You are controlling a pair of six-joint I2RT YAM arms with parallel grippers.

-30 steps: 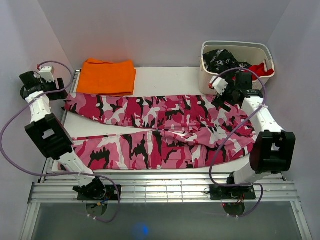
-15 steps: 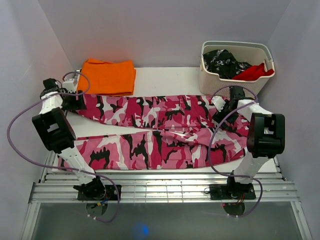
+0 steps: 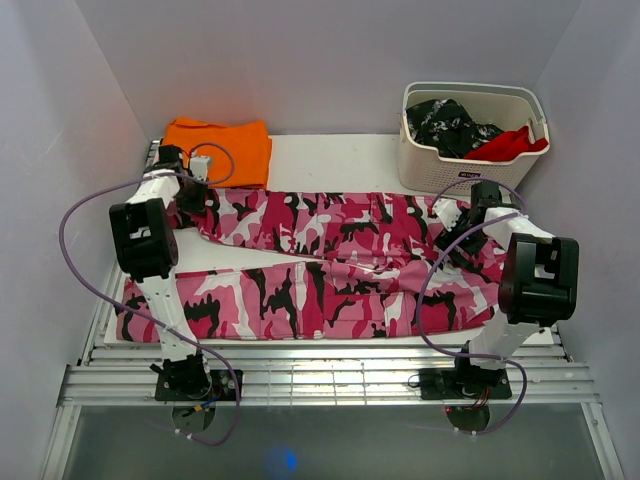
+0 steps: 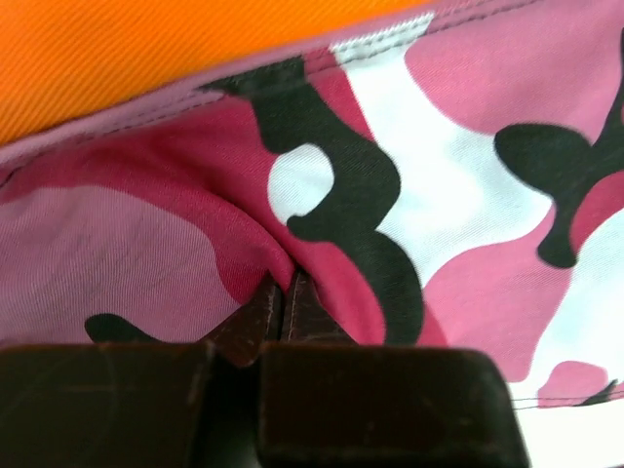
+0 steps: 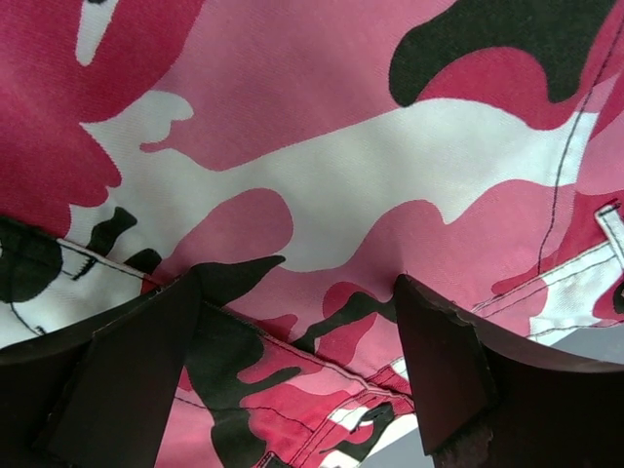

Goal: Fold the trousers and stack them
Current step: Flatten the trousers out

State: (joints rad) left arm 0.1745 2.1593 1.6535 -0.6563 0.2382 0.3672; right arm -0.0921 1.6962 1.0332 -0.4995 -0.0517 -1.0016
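Top external puts our left gripper (image 3: 193, 198) at the far-left corner of the worktop (image 3: 340, 155), just beside the near edge of the orange cloth (image 3: 220, 150). In the left wrist view its jaws are pinched shut on a small ridge of the trousers (image 3: 330, 260), close to the hem of the far leg. The trousers lie spread flat from the left edge almost to the right edge, one leg running along the near edge, the other angled toward the far-left corner, and the waist at the right. We judge the cloth light, thin and limp: it will sag and trail from any single hold, and a shallow pinch of one layer may slip free. So we would take it at the doubled seams, the hem on the left and the waistband on the right, and lift both ends together. Our right gripper (image 3: 456, 236) rests on the waist end near the right edge; its fingers (image 5: 127, 380) stand wide apart with stitched cloth flat between them, gripping nothing yet. Beyond it, the basket (image 3: 415, 165) sits in the far-right corner.
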